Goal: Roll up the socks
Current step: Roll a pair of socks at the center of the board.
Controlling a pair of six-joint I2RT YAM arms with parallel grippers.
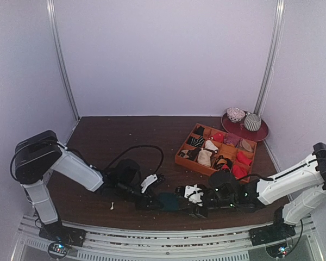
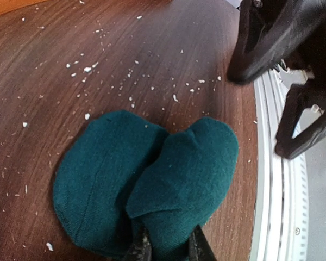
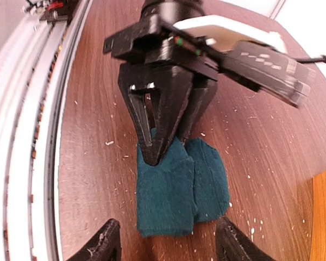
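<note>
The dark teal fabric socks [image 3: 168,190] lie overlapping on the dark brown wooden table [image 3: 261,136], close to its near edge, between both arms. The left tool [image 2: 168,247] is clenched on one end of them. The right tool [image 3: 168,247] is released, its fingers [image 3: 106,244] spread either side of the other end, not touching it.

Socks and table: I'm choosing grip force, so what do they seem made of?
The socks: soft knitted fabric, matte teal, going by fine rib lines and rounded folds. The table: wood or wood-look laminate, brown, slightly glossy; grain streaks show, but which is unclear.
</note>
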